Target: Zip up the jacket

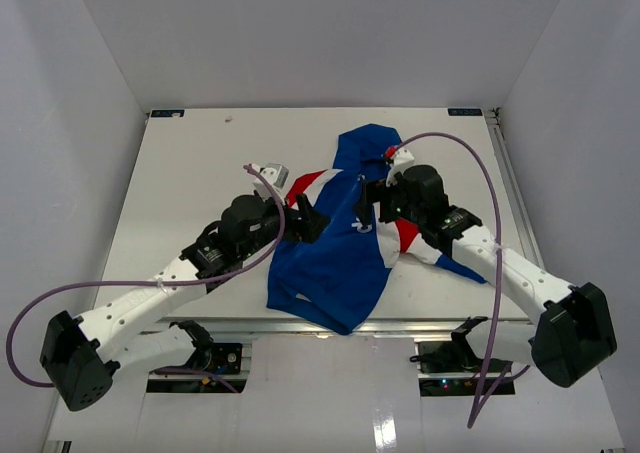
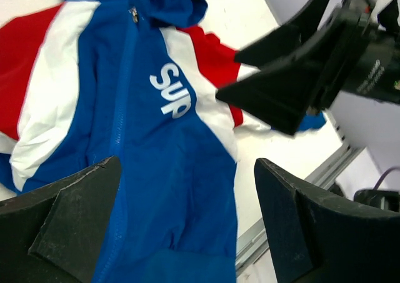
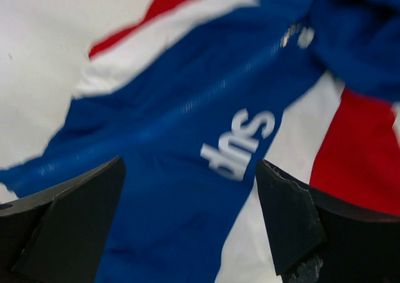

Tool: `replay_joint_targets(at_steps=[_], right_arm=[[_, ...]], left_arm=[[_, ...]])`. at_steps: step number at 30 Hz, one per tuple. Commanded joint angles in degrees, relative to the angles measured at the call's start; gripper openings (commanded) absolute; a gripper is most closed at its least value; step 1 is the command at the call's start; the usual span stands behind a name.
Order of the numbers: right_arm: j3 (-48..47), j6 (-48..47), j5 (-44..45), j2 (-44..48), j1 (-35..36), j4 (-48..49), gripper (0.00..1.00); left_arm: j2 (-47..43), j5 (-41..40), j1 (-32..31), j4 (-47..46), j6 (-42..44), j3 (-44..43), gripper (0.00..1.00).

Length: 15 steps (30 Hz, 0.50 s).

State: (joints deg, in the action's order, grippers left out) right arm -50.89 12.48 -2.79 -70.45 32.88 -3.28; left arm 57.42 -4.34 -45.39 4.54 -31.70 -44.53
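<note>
White table [image 1: 180, 193], jacket [image 1: 330, 263] flat mid-table, hood away from the bases, hem at the near edge. Both arms reach in high over it, one from each side. Left gripper [image 2: 186, 164] and right gripper [image 3: 189, 164] spread wide, holding nothing. Zip pull [image 2: 133, 13] up at the collar.

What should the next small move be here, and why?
Probably lift both arms clear: the jacket looks zipped shut, its zip pull up at the collar, and the left hand and right hand hang open, holding nothing.
</note>
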Motion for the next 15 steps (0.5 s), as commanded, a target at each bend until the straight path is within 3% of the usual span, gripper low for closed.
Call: replay_joint_targets(at_steps=[1,4,8,15], right_arm=[[4.8,2.9,3.6,6.9,5.5,-6.9,0.90],[7.1,4.4,11.4,13.1,10.0,-9.4,0.90],[11.0,5.7,13.3,20.3,12.5,-8.0,0.90],[15.3,5.6,15.9,29.7,12.8,-4.6,0.90]], left_arm=[[1.4,6.4,-0.1,-6.0,7.5,2.4,0.98],[-1.7,5.3,-0.1,-13.1,9.8,8.4,0.98],[-6.7,7.2,-0.1,-21.8,11.7,15.7,0.98],[-13.9,8.3,-0.3,-24.1,13.6,20.8,0.98]])
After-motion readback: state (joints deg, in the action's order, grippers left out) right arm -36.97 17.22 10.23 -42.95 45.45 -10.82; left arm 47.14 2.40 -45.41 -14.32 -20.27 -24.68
